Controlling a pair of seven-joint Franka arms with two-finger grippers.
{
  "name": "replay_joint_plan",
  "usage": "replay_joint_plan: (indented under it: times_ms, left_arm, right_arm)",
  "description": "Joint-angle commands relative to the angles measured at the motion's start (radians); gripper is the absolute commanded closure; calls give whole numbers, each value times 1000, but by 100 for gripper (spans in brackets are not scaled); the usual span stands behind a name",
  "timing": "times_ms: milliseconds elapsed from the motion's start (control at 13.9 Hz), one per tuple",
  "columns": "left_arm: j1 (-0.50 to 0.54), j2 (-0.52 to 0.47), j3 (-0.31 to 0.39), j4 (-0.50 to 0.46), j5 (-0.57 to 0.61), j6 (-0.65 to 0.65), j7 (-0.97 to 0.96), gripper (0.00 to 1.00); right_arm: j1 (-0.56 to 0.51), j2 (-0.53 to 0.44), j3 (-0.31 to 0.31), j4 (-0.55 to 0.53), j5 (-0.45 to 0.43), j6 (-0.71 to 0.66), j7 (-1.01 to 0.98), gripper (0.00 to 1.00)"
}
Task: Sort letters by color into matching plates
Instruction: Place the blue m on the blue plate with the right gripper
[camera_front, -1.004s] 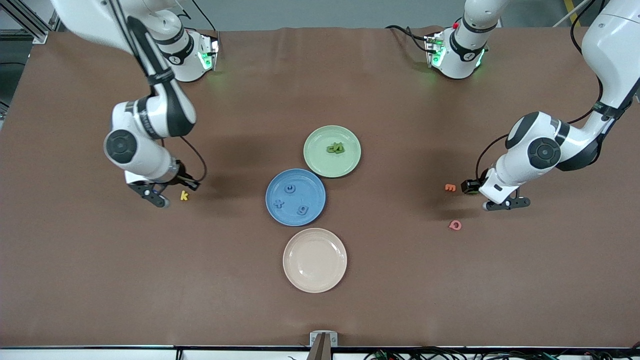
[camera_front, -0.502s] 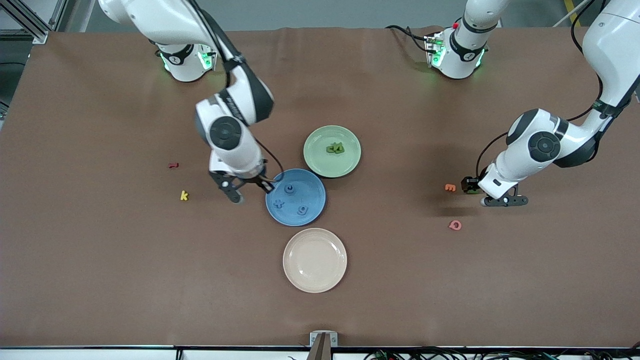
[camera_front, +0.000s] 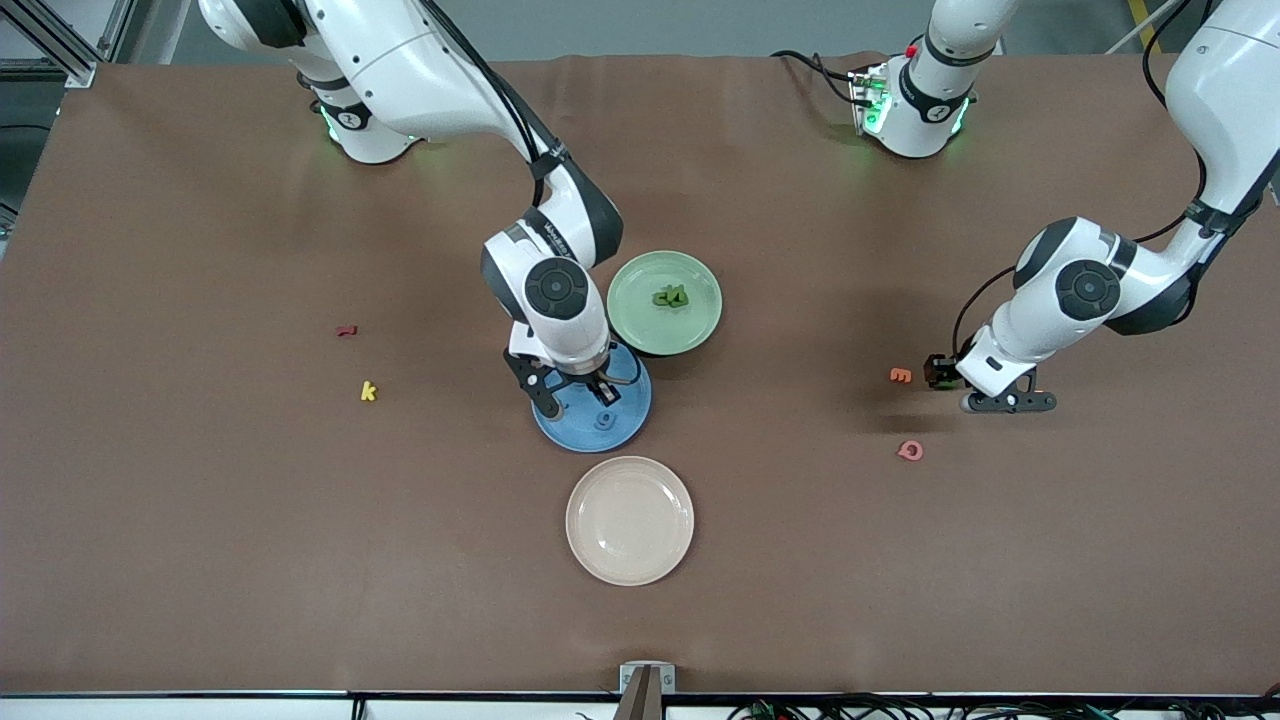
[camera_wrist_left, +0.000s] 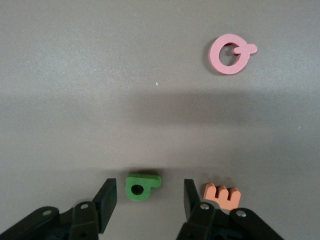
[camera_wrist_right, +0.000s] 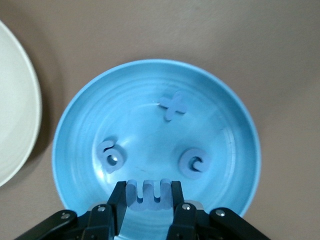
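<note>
My right gripper (camera_wrist_right: 148, 187) is shut on a blue letter (camera_wrist_right: 150, 196) with three prongs, held low over the blue plate (camera_wrist_right: 240, 115). Three more blue letters lie in that plate: a plus (camera_wrist_right: 173, 107), a 6 (camera_wrist_right: 111, 155) and a c (camera_wrist_right: 195, 162). In the front view my right gripper (camera_front: 578, 400) covers part of the blue plate (camera_front: 570, 438). The green plate (camera_front: 640, 320) beside it holds a small heap of green letters (camera_front: 672, 296). Toward the left arm's end, my left gripper (camera_wrist_left: 150, 187) stands open low over the table, its fingers either side of a green letter (camera_wrist_left: 141, 185) without touching it.
An orange letter (camera_wrist_left: 221, 194) lies right beside one left finger, and a pink letter (camera_wrist_left: 230, 53) lies a little way off. A cream plate (camera_front: 630, 520) sits nearer the front camera than the blue plate. A yellow letter (camera_front: 368, 391) and a red letter (camera_front: 346, 330) lie toward the right arm's end.
My right arm has swung from beside the yellow letter across to over the blue plate. My left gripper has stayed by the orange letter, its fingers drawing closer together.
</note>
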Motion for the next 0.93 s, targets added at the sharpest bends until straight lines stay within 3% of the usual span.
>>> replay_joint_plan:
  times_ms: [0, 143, 215, 287, 359, 717, 861]
  left_arm:
    - [18, 10, -6, -13, 25, 25, 0, 39]
    - [16, 12, 4, -13, 25, 28, 0, 40]
    - [16, 14, 4, -12, 25, 28, 0, 40]
    - [16, 14, 4, -12, 28, 28, 0, 40]
    - [16, 15, 5, -12, 31, 28, 0, 40]
    - [16, 21, 11, -12, 32, 28, 0, 42]
    - [15, 26, 21, -12, 32, 28, 0, 42]
  right_arm:
    - [24, 42, -11, 45, 10, 34, 39, 99]
    - [33, 45, -11, 45, 10, 34, 37, 91]
    - [33, 45, -11, 45, 10, 34, 34, 66]
    - [38, 45, -11, 45, 10, 34, 37, 7]
    - [56, 43, -11, 45, 9, 34, 34, 0]
    - [44, 39, -13, 50, 0, 29, 5, 0]
    - [24, 30, -14, 48, 0, 19, -108, 0]
